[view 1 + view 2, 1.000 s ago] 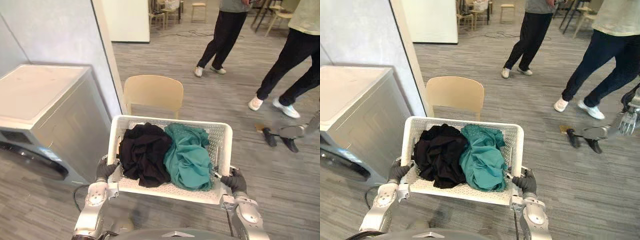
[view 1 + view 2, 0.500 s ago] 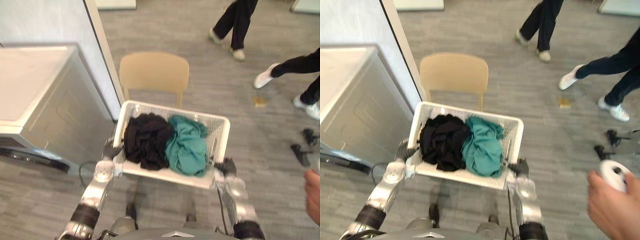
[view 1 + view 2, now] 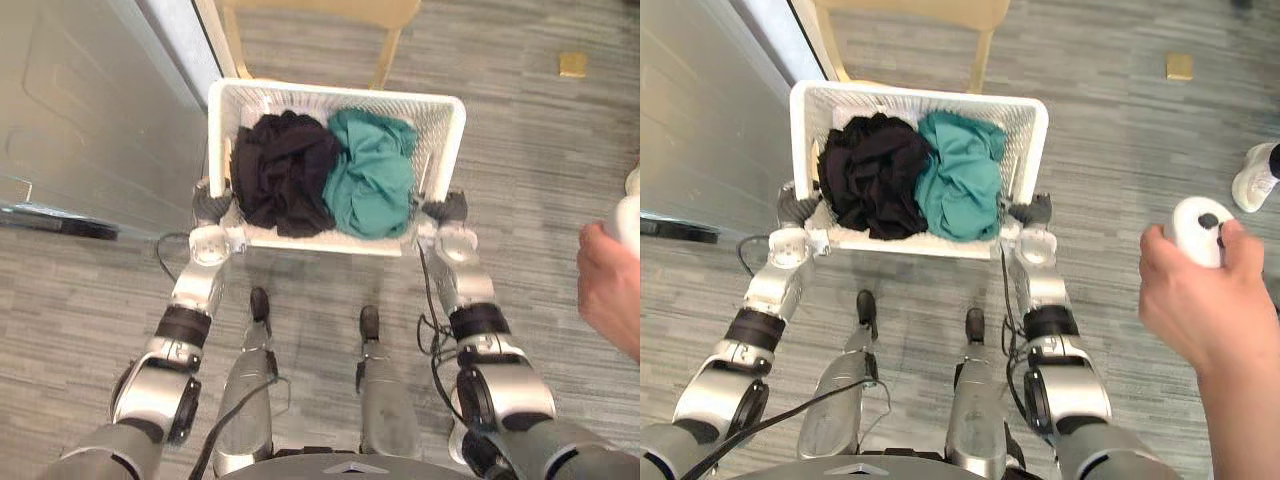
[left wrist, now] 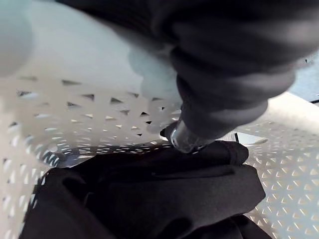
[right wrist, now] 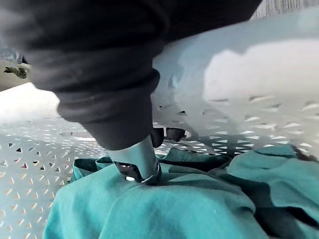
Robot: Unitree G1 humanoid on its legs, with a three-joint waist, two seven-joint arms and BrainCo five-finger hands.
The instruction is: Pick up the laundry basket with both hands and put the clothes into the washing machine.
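Note:
A white perforated laundry basket (image 3: 335, 92) hangs in front of me above the floor. A black garment (image 3: 283, 170) fills its left half and a teal garment (image 3: 372, 180) its right half. My left hand (image 3: 210, 215) is curled on the basket's left rim, my right hand (image 3: 447, 212) on its right rim. In the left wrist view a silver finger (image 4: 187, 137) hooks over the wall just above the black garment (image 4: 149, 199). In the right wrist view a finger (image 5: 137, 162) reaches inside and rests on the teal garment (image 5: 164, 209).
The grey washing machine (image 3: 80, 110) stands close on the left, its front edge by the basket's left corner. A beige chair (image 3: 330, 12) is just beyond the basket. A person's hand (image 3: 1200, 300) holds a white controller (image 3: 1198, 225) at the right. A small tan tile (image 3: 572, 64) lies on the floor.
The camera has tilted downward, so the whole scene slid up. The basket stays held in both hands. The person's hand with the controller shows larger at the right.

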